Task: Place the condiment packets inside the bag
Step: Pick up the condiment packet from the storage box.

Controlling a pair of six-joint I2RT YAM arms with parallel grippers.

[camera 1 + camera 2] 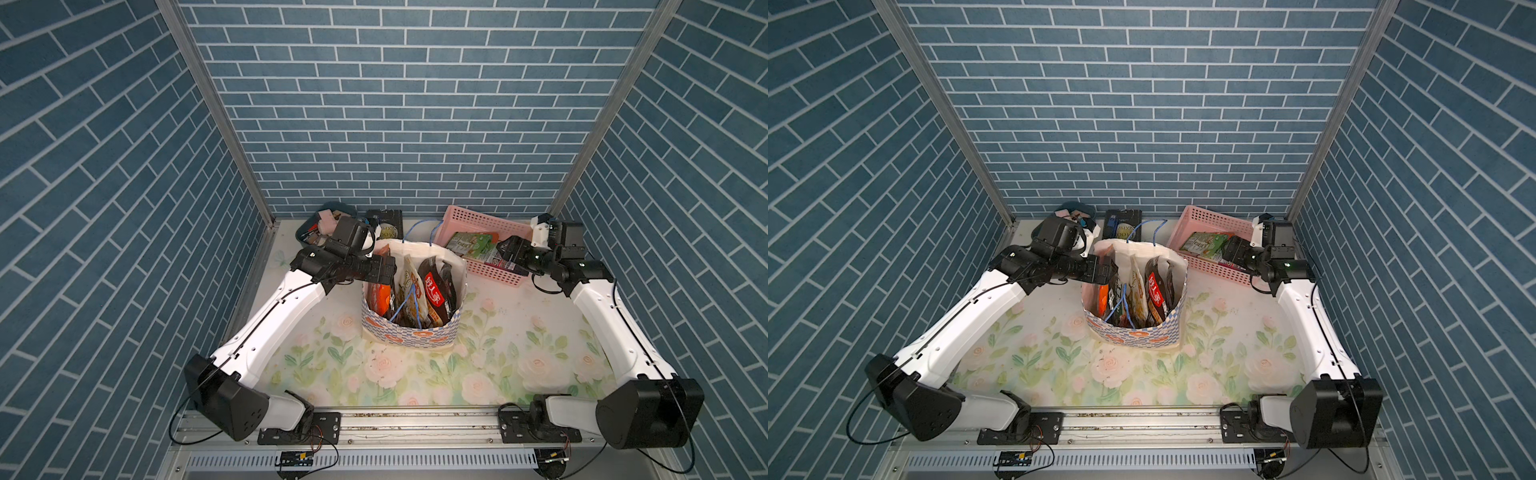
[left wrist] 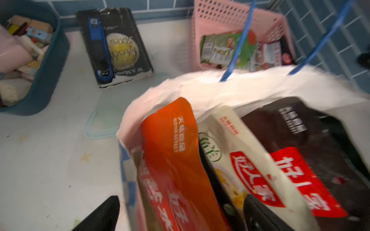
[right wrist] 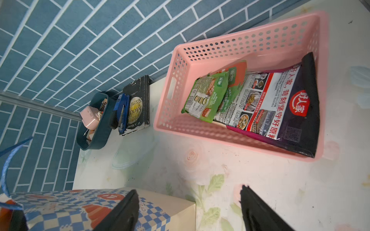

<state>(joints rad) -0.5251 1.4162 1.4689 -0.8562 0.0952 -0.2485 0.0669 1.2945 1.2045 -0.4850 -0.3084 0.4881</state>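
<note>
The white bag with its blue-checkered band stands mid-table, and several condiment packets stand upright inside it. Among them are an orange one, a cream one and a black one with a red label. My left gripper hangs open over the bag's left rim. Its jaws straddle the orange packet without touching it, one finger outside the bag wall. My right gripper is open and empty above the table between the bag and the basket. Green packets and a black-edged packet lie in the basket.
The pink perforated basket sits at the back right, close to my right gripper. A black book and a dark blue tub of oddments stand along the back wall, behind my left arm. The bag's blue cord handles stick up at its far rim.
</note>
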